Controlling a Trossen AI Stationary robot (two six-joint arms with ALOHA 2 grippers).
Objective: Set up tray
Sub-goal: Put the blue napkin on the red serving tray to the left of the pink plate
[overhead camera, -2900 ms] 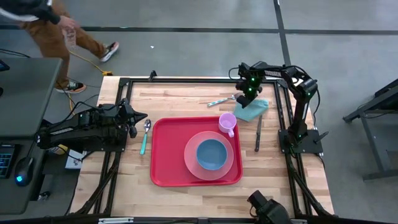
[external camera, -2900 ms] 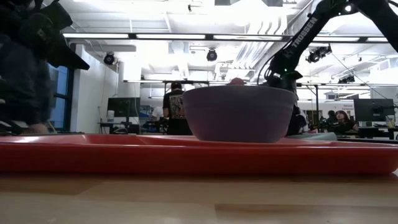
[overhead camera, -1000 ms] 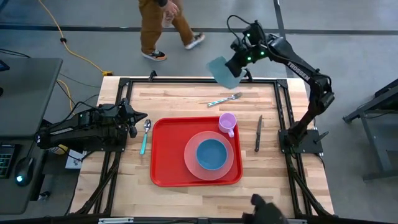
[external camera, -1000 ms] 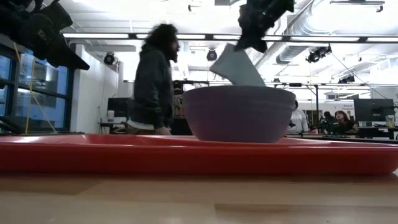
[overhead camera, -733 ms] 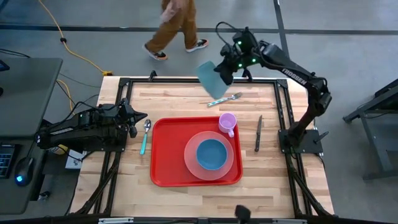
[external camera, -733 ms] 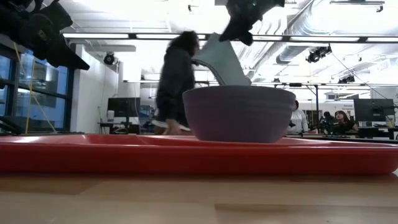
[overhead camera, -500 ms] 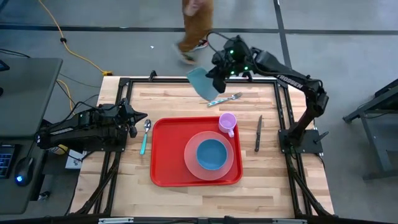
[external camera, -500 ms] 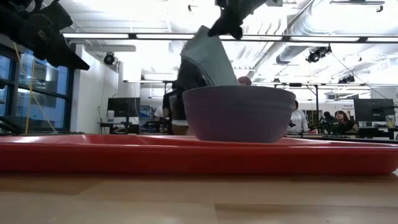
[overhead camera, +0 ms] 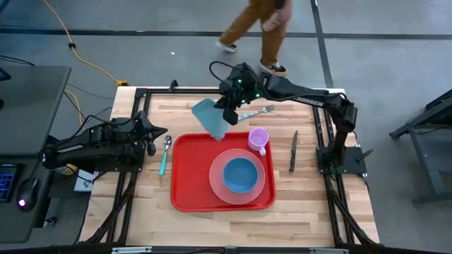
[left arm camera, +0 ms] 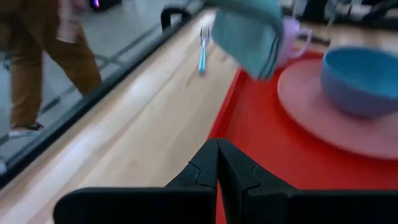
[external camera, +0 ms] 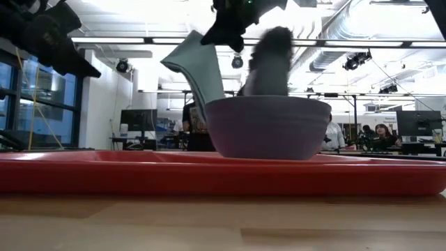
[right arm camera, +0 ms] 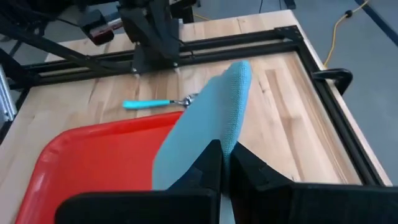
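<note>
The red tray (overhead camera: 191,176) lies mid-table with a pink plate (overhead camera: 217,185), a blue bowl (overhead camera: 240,175) and a purple cup (overhead camera: 258,139) on it. My right gripper (overhead camera: 229,113) is shut on a folded teal cloth (overhead camera: 210,118), which hangs over the tray's far edge. The cloth also shows in the low view (external camera: 198,66) and the left wrist view (left arm camera: 245,31). My left gripper (left arm camera: 217,165) waits shut at the table's left edge (overhead camera: 151,138), touching nothing. My right gripper pinches the teal cloth by its upper end (right arm camera: 216,138) between its two fingers, slanting down from the table's far right. The cloth is folded, with a fold edge (right arm camera: 239,93) running away from the fingers. It hangs slack below the gripper, clear of tray and table.
A teal-handled spoon (overhead camera: 164,154) lies left of the tray, a fork (overhead camera: 256,111) beyond its far edge, a knife (overhead camera: 293,150) to its right. A person (overhead camera: 258,21) walks on the floor beyond the far edge. Bare wood lies near the front edge.
My right gripper has picked the cloth up off the table, swung out beyond the table's far edge and then back toward the left and near side, sinking a little and rolling, with the cloth hanging from it. The cloth now hangs over the tray's far edge. A person has walked rightward behind the table.
</note>
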